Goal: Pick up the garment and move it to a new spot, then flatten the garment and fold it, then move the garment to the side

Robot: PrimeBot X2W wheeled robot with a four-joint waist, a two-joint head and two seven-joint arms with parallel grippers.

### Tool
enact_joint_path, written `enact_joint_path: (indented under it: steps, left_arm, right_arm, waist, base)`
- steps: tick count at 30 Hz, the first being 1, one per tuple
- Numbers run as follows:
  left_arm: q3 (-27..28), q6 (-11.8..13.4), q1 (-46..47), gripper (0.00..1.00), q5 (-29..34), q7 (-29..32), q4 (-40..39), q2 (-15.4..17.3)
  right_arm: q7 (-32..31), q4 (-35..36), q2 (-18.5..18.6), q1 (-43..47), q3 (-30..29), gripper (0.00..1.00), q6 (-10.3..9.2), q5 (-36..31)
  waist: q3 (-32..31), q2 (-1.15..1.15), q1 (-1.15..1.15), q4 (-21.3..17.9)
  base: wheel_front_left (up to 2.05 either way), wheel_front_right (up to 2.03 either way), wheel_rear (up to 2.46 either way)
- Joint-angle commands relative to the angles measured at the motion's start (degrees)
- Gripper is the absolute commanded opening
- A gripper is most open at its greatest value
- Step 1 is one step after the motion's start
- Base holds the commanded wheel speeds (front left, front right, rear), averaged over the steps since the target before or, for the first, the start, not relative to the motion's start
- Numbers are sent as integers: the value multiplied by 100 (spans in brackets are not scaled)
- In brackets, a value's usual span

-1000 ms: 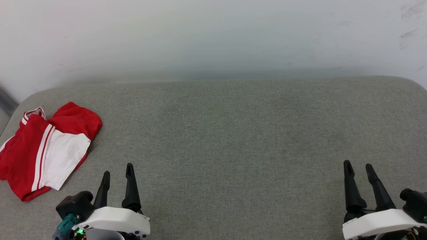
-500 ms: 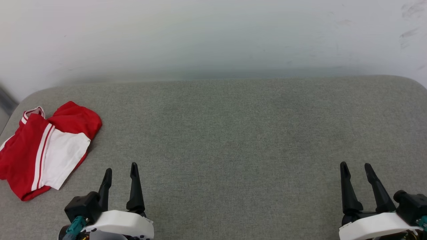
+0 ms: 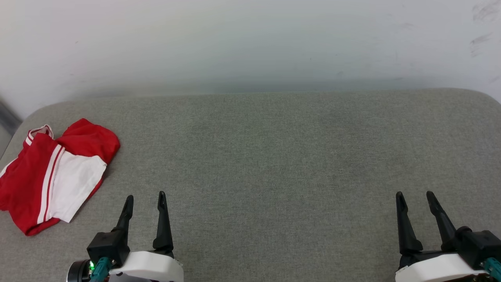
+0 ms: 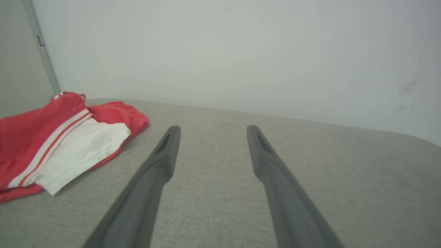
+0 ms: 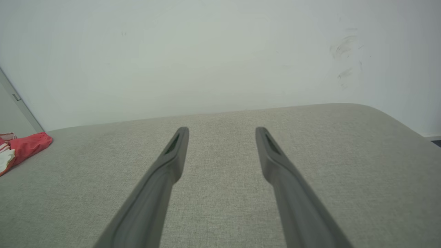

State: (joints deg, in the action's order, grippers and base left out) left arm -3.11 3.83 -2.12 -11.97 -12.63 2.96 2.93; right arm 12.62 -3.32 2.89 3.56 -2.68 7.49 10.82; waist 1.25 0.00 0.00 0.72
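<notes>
Lying crumpled, garment cut off at left edge, left tool and right tool spread.

Grey fabric cushion surface, rounded corners; pale scuffed wall behind; grey vertical strip at wall's left.

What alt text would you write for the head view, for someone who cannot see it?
A red jersey-style T-shirt with a white sleeve lies bunched at the left edge of a grey fabric surface. The left gripper and right gripper, both open, rise from the bottom edge, holding nothing; a pale wall stands behind.
</notes>
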Motion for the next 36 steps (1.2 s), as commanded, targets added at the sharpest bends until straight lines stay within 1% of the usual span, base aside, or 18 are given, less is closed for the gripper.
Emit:
enact_joint_path:
  steps: [1, 10, 22, 30, 36]
  left_arm:
    - [-3, 27, -43, 100, 122, -44, -48, 1]
    - [-20, 66, -87, 100, 484, -144, -9, -4]
    - [-71, 123, -128, 100, 798, -270, 1, -5]
    - [-24, 68, -161, 100, 617, -260, 32, -6]
    - [3, 28, -178, 100, 568, -260, 47, -6]
  right_arm:
    - [51, 60, -2, 48, 15, 100, 0, -124]
    - [149, 81, -3, 100, 27, 100, 0, -423]
    - [269, 116, -4, 166, 24, 100, -1, -742]
    - [263, 38, -4, 173, 30, 100, -1, -478]
    - [263, 31, -4, 163, 45, 100, -1, -404]
  waist:
    - [0, 0, 0, 0]
    - [-10, 0, 0, 4]
    - [-8, 0, 0, 31]
    - [-28, 0, 0, 18]
    - [-24, 0, 0, -7]
  base:
    - [0, 0, 0]
    - [0, 0, 0]
    - [0, 0, 0]
    - [0, 0, 0]
    - [0, 0, 0]
